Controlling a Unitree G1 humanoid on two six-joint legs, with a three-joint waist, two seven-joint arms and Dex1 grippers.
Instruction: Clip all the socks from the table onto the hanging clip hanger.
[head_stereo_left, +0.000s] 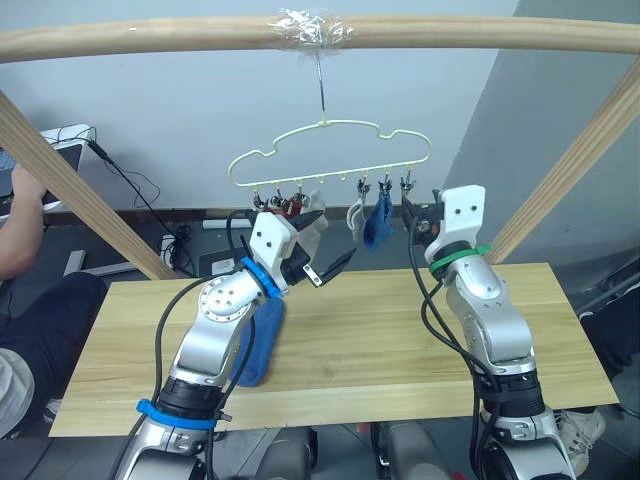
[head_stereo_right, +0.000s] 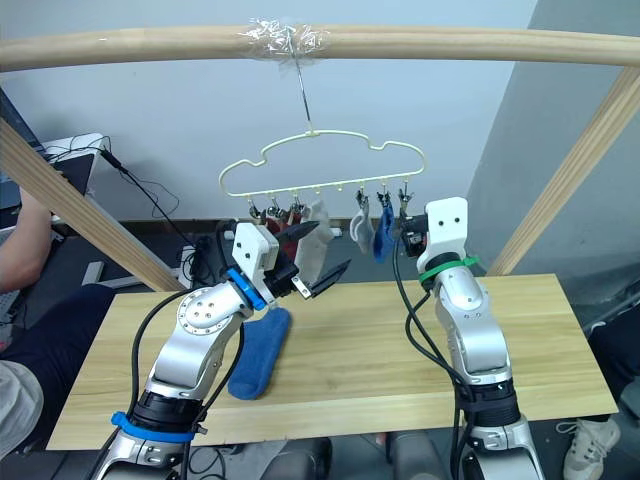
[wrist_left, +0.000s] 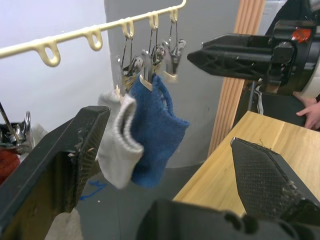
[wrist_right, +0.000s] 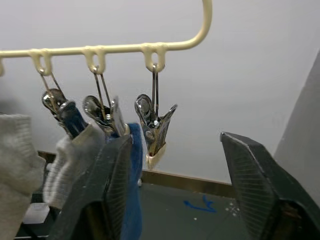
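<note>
One blue sock is left on the table, lying lengthwise away from us just under our left arm, its long axis running from the near edge toward the hanger. Our left gripper hangs above the sock's far end, jaws spread wide and holding nothing, so this arm is clearly the nearer one to pick it up. Our right gripper is raised at the clip hanger, jaws part open and empty, facing the last free clip at the bar's right end. Beside that clip a hung blue sock and a grey sock already dangle.
</note>
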